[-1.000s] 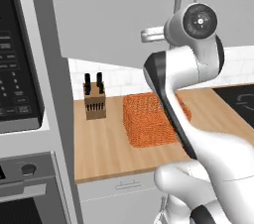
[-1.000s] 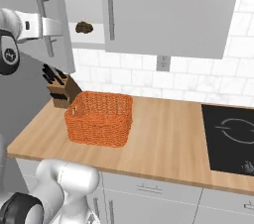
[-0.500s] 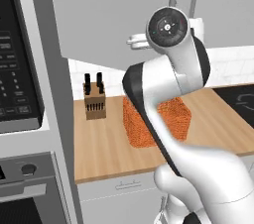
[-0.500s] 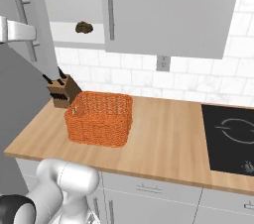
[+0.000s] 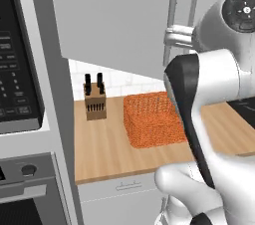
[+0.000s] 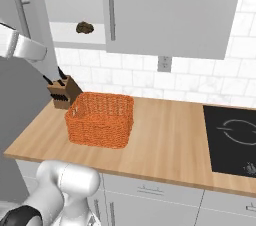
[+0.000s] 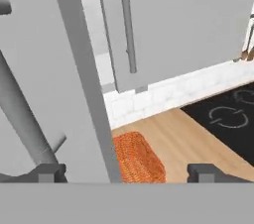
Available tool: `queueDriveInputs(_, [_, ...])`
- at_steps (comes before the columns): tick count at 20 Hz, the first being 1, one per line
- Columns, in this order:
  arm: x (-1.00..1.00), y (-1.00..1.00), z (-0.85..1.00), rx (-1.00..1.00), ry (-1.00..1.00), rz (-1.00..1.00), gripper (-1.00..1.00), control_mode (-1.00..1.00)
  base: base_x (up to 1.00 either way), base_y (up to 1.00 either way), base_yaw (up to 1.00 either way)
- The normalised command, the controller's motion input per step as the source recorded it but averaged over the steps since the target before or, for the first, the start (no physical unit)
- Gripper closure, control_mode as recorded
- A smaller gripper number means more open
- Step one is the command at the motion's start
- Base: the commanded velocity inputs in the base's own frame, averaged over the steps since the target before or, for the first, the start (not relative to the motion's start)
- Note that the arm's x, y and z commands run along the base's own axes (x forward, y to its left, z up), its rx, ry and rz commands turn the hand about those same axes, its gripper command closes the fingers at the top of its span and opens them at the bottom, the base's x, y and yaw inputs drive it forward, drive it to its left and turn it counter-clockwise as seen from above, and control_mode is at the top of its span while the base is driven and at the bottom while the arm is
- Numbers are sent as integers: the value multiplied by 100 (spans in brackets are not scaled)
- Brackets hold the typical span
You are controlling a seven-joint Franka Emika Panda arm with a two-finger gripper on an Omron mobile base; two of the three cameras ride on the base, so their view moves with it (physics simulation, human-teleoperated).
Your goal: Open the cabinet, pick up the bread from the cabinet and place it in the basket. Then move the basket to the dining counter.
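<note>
The cabinet (image 6: pixel 170 10) has its left door (image 6: pixel 30 15) swung wide, and its right door is closed. The bread (image 6: pixel 85 27), a small dark brown lump, lies on the white shelf inside. Below it the orange woven basket (image 6: pixel 101 119) (image 5: pixel 152 119) (image 7: pixel 136 156) stands on the wood counter with nothing in it. My gripper (image 7: pixel 128 173) is open, fingers far apart. It hovers by the open door's edge (image 7: pixel 84 69), and that door's bar handle (image 7: pixel 20 114) passes just left of the left fingertip, not gripped. The dining counter is out of view.
A knife block (image 6: pixel 64 92) (image 5: pixel 94 102) stands left of the basket against the white-tiled wall. A black cooktop (image 6: pixel 232 137) is set into the counter at the right. A microwave (image 5: pixel 17 69) and an oven front fill the tall unit on the left.
The jaws went from shut on the open door's handle to wide open, letting it go. The door has swung a little wider. The arm's upper links have shifted.
</note>
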Motion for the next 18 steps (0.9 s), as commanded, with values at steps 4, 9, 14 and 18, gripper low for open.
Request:
queueDriveInputs(4, [-14, -82, 4, 53, -7, 35, -100, -100, 0, 0, 0])
queueDriveInputs(9, [15, -5, -7, 40, -3, 53, -100, -100, 0, 0, 0])
queueDriveInputs(14, [60, 0, -9, 49, 1, 42, -100, -100, 0, 0, 0])
queueDriveInputs(18, [45, 4, 0, 30, -18, 41, -100, -100, 0, 0, 0])
